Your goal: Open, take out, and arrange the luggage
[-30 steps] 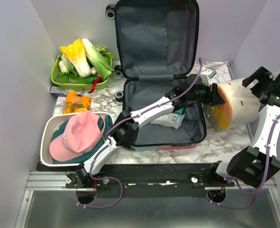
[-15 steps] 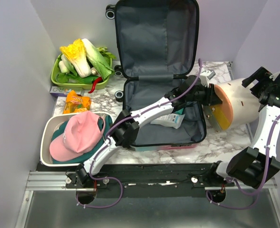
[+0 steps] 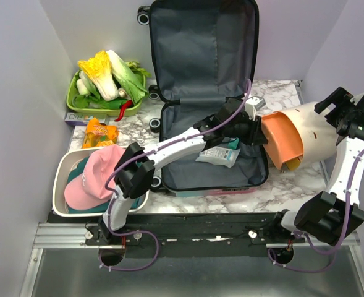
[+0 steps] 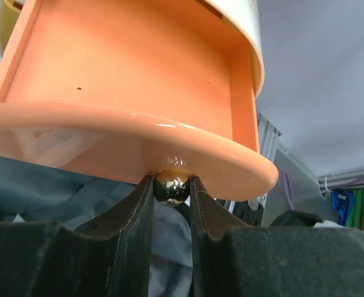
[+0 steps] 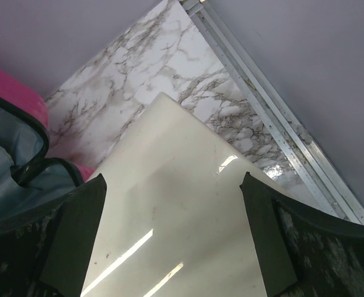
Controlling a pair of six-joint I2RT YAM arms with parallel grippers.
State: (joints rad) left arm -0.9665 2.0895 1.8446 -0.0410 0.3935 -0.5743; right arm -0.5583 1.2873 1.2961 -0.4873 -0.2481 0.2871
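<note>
The luggage (image 3: 200, 62) lies open mid-table, its lid leaning on the back wall and its grey-lined lower half (image 3: 188, 170) holding a white-and-teal packet (image 3: 219, 154). Just right of it lies a cream container (image 3: 317, 130) on its side, with an orange drawer (image 3: 283, 141) pulled out of it. My left gripper (image 3: 256, 131) is shut on the drawer's shiny metal knob (image 4: 171, 187), pinched between both fingers under the orange drawer front (image 4: 126, 124). My right gripper (image 3: 355, 117) hangs open over the cream container (image 5: 182, 204), one finger on each side.
A white basin (image 3: 61, 179) at the front left holds a pink cap (image 3: 101, 173). A green tray (image 3: 72, 102) of vegetables sits at the back left, with an orange snack packet (image 3: 100, 133) in front of it. Walls close in on the left, back and right.
The left gripper has closed on the knob and drawn back to the left, sliding the orange drawer out of the cream container. The right arm has stayed put.
</note>
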